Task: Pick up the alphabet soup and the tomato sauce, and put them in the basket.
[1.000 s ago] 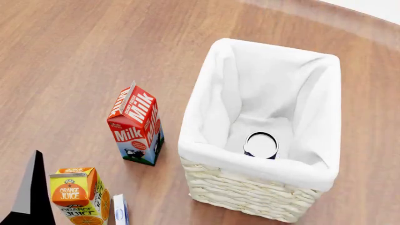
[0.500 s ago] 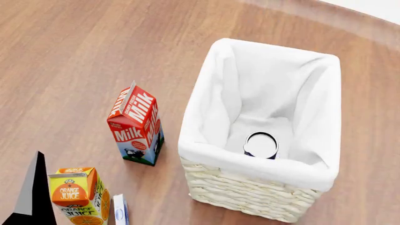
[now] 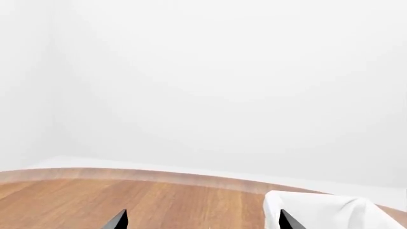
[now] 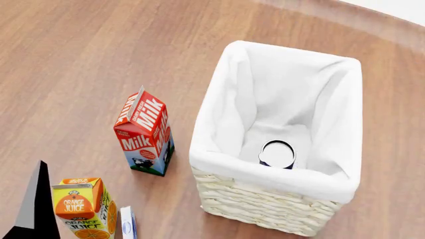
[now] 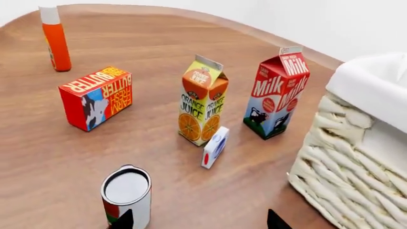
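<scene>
1. The alphabet soup [image 4: 277, 154] is already sitting upright on the floor of the basket [image 4: 265, 174], pale lid up, near the basket's front wall in the head view.
2. The tomato sauce [image 5: 127, 196] is standing upright on the tabletop [image 5: 76, 157], silver lid facing up, long axis vertical; only the right wrist view is showing it.
3. The right end effector [image 5: 197, 220] is hovering with its two dark fingertips [image 5: 124, 220] spread apart and nothing between them; the can is sitting right at one fingertip, off-centre from the gap rather than inside it.
4. The left end effector [image 3: 200, 220] is showing two tips wide apart, empty, pointing past the basket's cloth rim toward the wall, so the right arm is judging as the nearer one for the can.
5. Likely step: shifting sideways to centre the can between the fingers, then closing on its side wall.
6. Open room: bare tabletop is lying around the can on all sides; a small white box [image 5: 215, 147] and the orange juice carton [image 5: 203, 107] are standing near but apart from it.
7. The milk carton [image 5: 277, 98] is standing just beside the basket's wicker wall, so the carry path to the opening looks better going up and over the rim.
8. The butter box [image 5: 95, 97] and ketchup bottle [image 5: 55, 39] are standing well apart, not in the way.
</scene>
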